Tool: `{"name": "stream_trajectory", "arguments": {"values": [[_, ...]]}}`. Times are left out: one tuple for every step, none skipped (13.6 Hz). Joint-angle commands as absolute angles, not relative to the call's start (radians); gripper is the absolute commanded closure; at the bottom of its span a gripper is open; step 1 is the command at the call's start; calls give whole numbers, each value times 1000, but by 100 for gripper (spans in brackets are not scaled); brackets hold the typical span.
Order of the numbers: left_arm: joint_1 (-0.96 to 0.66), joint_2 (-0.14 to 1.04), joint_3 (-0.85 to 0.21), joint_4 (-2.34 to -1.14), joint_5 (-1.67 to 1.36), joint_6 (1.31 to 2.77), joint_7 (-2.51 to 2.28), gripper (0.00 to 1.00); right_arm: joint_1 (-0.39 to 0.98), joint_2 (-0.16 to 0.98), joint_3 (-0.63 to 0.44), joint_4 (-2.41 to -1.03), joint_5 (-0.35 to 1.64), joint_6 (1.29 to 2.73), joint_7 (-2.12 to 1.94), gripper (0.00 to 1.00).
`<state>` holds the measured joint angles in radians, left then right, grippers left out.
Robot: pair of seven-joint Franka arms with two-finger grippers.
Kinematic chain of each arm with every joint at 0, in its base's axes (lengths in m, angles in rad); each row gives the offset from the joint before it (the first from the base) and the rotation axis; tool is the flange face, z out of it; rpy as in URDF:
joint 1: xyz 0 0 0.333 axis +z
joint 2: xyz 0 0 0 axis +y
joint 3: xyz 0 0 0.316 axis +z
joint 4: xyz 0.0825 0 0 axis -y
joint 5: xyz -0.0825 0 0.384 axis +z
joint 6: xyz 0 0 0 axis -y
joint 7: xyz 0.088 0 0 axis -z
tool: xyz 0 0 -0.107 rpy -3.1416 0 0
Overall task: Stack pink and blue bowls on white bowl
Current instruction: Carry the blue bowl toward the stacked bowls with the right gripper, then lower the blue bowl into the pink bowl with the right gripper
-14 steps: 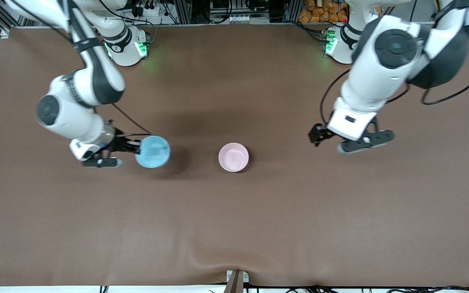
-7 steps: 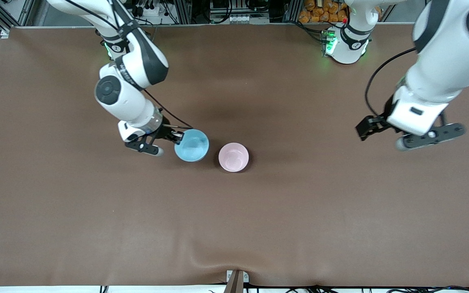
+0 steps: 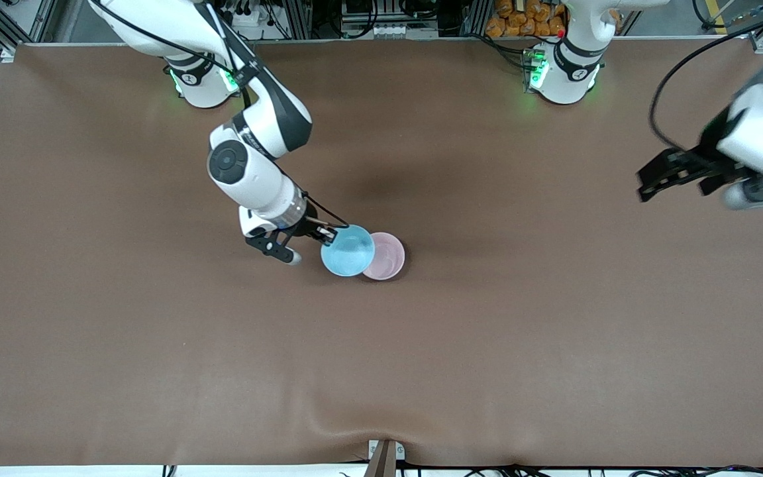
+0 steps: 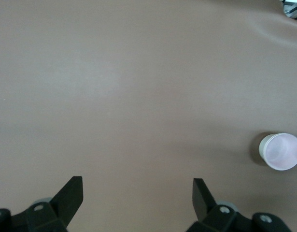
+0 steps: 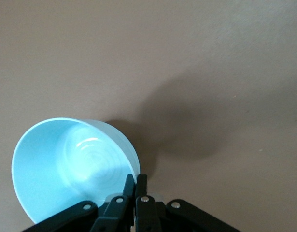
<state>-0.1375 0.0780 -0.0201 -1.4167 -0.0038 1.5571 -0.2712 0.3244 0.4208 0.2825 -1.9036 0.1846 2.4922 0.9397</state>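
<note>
The right gripper is clamped on the rim of the blue bowl, carrying it partly over the pink bowl near the table's middle; the rim pinch leaves the underside free, which should let it nest inside. No white bowl shows apart, so it presumably sits under the pink one. The left gripper is moving up and away with fingers spread and empty, over the left arm's end of the table.

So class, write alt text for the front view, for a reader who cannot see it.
The right claw, shut on the rim of the blue bowl, holds it partly over the pink bowl on a brown table. The left claw hangs open above the table's left-arm end.
</note>
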Motion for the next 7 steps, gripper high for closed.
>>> {"name": "stream_trajectory", "arguments": {"values": [[-152, 8, 23, -1503, -21, 1542, -242, 0, 373, 498, 270, -1810, 80, 2482, 1084, 100], [-94, 3, -36, -1511, -21, 1537, -242, 0, 388, 521, 270, -1798, 33, 2482, 1139, 100], [-51, -20, -70, -1535, -20, 1537, -242, 0, 405, 538, 270, -1795, 2, 2482, 1188, 100], [-42, -47, -74, -1570, -20, 1539, -242, 0, 413, 546, 270, -1795, -6, 2482, 1207, 100], [-22, -70, -75, -1597, -20, 1542, -241, 0, 414, 548, 270, -1796, -6, 2480, 1210, 100], [-3, -89, -84, -1615, -18, 1545, -236, 0, 414, 548, 270, -1795, -6, 2482, 1221, 100], [24, -94, -101, -1618, -20, 1534, -230, 0, 414, 548, 271, -1793, -6, 2483, 1226, 100]]}}
